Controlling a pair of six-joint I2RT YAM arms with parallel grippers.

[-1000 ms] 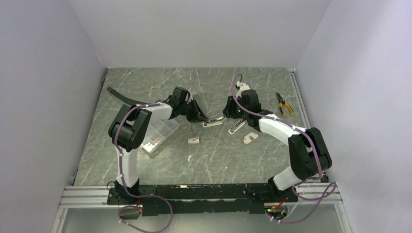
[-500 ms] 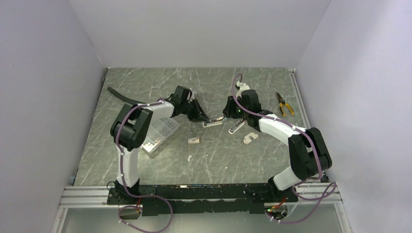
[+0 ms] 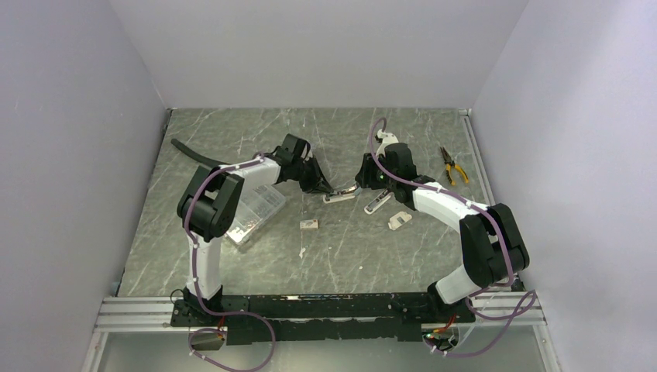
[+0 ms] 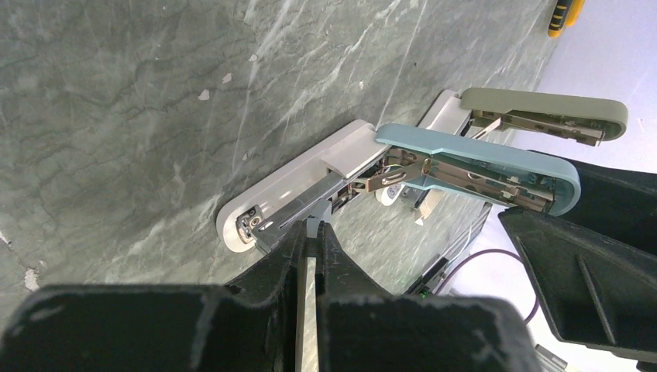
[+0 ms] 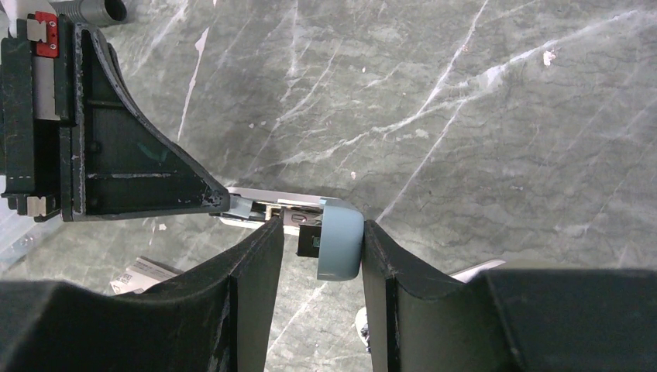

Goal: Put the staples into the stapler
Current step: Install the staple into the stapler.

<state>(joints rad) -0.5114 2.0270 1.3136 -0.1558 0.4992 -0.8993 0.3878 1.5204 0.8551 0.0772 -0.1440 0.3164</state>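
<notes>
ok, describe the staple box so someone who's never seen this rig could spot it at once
On the marbled green table, find the blue-lidded stapler near the middle. Just nearer the arm bases than it, right of the clear compartment case, the staple box lies on its own. It is a tiny opaque whitish box, shorter than the stapler and not see-through like the case.
</notes>
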